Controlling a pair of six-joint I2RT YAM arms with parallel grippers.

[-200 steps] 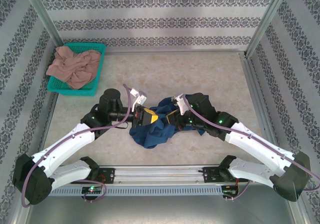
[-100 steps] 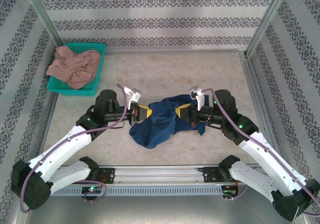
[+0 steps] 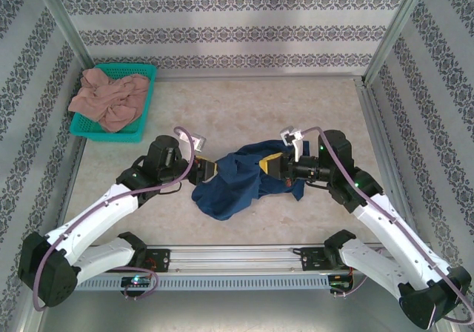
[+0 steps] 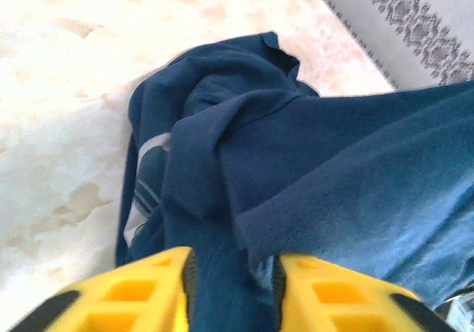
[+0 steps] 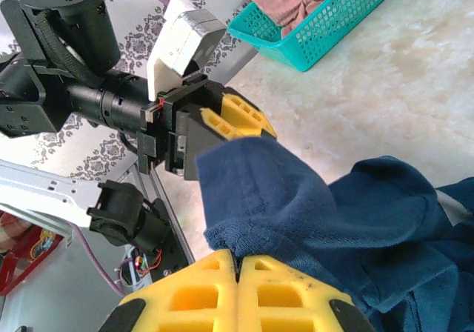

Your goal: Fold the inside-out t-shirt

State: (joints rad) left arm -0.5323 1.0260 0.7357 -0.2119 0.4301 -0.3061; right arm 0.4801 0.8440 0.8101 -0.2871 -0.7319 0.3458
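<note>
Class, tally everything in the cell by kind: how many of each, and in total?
Garments: 2 (navy t-shirt, pink garment)
Baskets: 1 (teal basket)
Robot arms: 2 (left arm, right arm)
Total: 5

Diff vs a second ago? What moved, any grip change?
The arms pulled apart sideways: the left gripper went left and the right gripper went right, drawing the t-shirt out between them. The left jaws have since parted, with cloth still lying between them. The right stays shut on the shirt's edge. The basket and pinkish garment are unchanged.
</note>
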